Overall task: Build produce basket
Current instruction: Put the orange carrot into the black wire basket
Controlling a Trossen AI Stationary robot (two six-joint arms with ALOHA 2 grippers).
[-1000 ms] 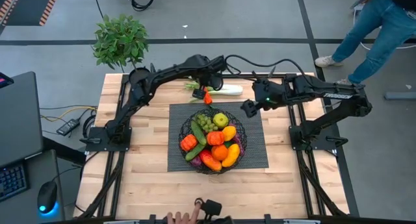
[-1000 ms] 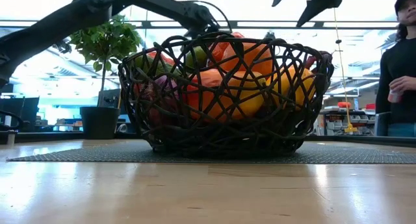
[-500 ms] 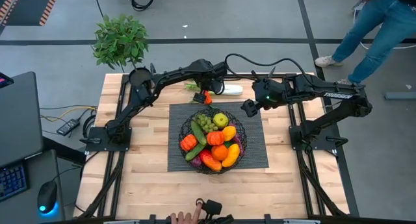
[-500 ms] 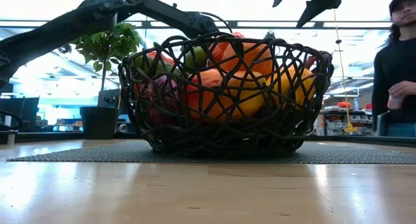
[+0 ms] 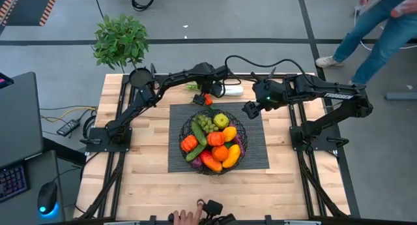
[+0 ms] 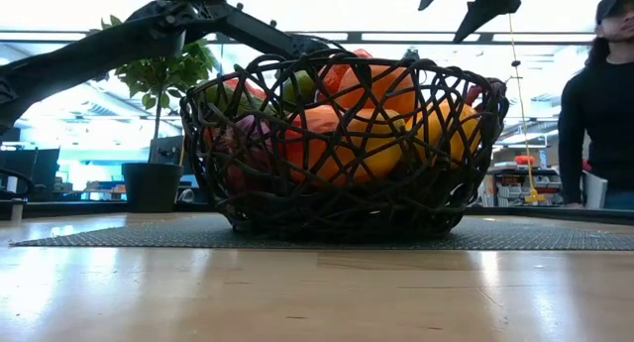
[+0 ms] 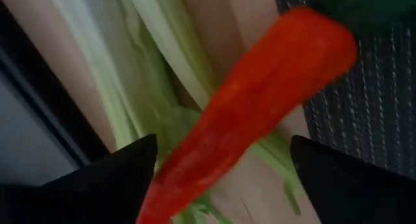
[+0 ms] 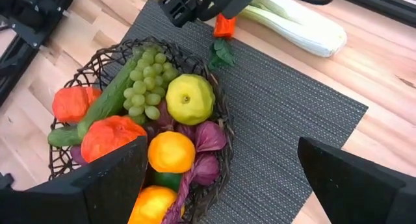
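Carrot (image 8: 223, 26) lies with leafy end toward basket (image 8: 221, 130)

1. My left wrist view is blurred; the carrot (image 7: 247, 107) runs past the frame edge.
2. The left claw (image 5: 210, 94) hides much of the leek (image 5: 231, 90).
3. The person (image 6: 597, 114) is cropped.

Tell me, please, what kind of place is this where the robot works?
Probably a robotics lab or workshop. Two arms are mounted on a wooden table on a grey concrete floor, a desk with a keyboard stands beside it, and shelves show beyond the wire basket of toy produce.
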